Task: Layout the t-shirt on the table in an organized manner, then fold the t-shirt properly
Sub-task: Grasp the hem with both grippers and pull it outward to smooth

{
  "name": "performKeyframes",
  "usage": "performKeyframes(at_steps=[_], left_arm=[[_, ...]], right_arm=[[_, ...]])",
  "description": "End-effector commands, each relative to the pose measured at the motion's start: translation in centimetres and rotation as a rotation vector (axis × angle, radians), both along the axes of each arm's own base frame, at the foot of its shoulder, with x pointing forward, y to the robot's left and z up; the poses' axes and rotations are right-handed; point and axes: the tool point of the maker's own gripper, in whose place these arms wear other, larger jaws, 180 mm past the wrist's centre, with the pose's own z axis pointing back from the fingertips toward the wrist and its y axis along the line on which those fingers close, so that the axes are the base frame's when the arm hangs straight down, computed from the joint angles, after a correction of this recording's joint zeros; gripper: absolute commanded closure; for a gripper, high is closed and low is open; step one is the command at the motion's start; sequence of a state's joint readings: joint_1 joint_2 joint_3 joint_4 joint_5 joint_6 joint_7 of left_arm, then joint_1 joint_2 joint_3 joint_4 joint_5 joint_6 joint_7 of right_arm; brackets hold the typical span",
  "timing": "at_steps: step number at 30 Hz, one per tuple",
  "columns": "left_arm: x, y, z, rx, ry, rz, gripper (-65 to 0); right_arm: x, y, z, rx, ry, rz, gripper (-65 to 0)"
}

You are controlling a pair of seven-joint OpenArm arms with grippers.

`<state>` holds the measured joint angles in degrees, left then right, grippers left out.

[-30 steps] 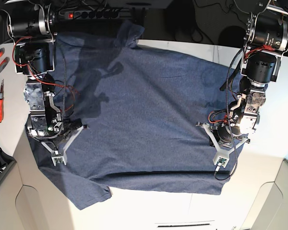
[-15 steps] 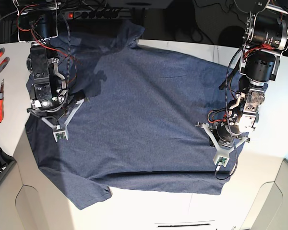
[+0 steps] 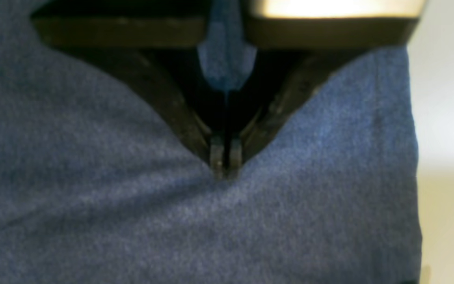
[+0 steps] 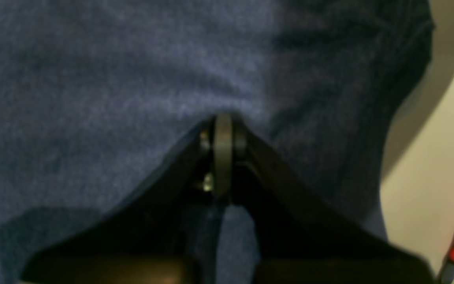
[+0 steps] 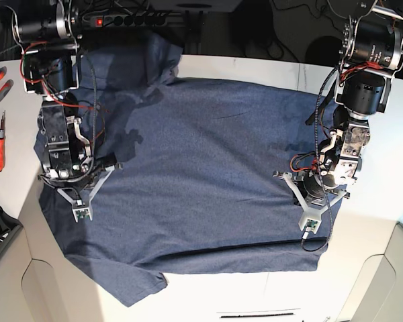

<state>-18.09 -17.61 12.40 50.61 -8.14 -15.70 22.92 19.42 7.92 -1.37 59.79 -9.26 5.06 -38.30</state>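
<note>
The white surface [image 5: 255,67] carries the navy t-shirt [image 5: 201,168], spread nearly flat across it, one sleeve pointing toward the near edge. The left end effector [image 5: 311,227] has its jaws together, pinching a small ridge of fabric near the shirt's side hem (cloth puckers at the tips). The right end effector [image 5: 81,213] is likewise closed, tips against the cloth

1. The right tool [image 5: 82,213] moved up and then came lower again.
2. The t-shirt [image 5: 201,174] shifted: its top sleeve folded narrower, and its bottom sleeve slid further down the surface [image 5: 269,295].
</note>
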Motion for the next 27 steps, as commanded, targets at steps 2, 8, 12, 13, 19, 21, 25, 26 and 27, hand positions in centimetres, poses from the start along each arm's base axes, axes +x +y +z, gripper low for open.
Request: performKeyframes(at_steps=[2,8,12,13,19,21,25,26,27], left_arm=[[-1.0,0.4,-0.9,0.013,0.069,0.006,0.0],[-0.4,0.1,-0.3,-0.008,0.028,0.006,0.0],[0.8,0.0,0.7,-0.016,-0.023,0.006,0.0],[1.2,0.1,1.0,-0.013,-0.036,0.013,0.0],[4.6,-0.6,5.0,-0.041,-0.205,-0.006,0.0],[5.4,-0.9,6.8,-0.050,-0.259,-0.012,0.0],[6.6,-1.9,10.1,-0.082,-0.341,-0.057,-16.1],[6.8,-2.1,10.8,-0.087,-0.356,-0.067,-23.2],[7.0,-2.2,11.2,-0.081,-0.362,-0.065,-27.4]], right_arm=[[2.1,-0.4,1.7,-0.003,-0.033,-0.004,0.0],[4.7,-0.3,3.9,0.004,-0.086,-0.008,0.0],[5.1,-0.3,4.3,0.006,-0.106,-0.004,0.0],[5.1,-0.3,4.3,0.006,-0.109,-0.003,0.0],[5.9,-0.7,5.0,0.000,-0.166,0.008,0.0],[6.1,-1.0,5.2,-0.005,-0.179,0.008,0.0],[6.2,-1.4,5.4,-0.011,-0.190,0.005,-18.1],[6.2,-1.4,5.4,-0.011,-0.189,0.005,-22.1],[6.2,-1.6,5.4,-0.014,-0.190,0.003,-22.8]])
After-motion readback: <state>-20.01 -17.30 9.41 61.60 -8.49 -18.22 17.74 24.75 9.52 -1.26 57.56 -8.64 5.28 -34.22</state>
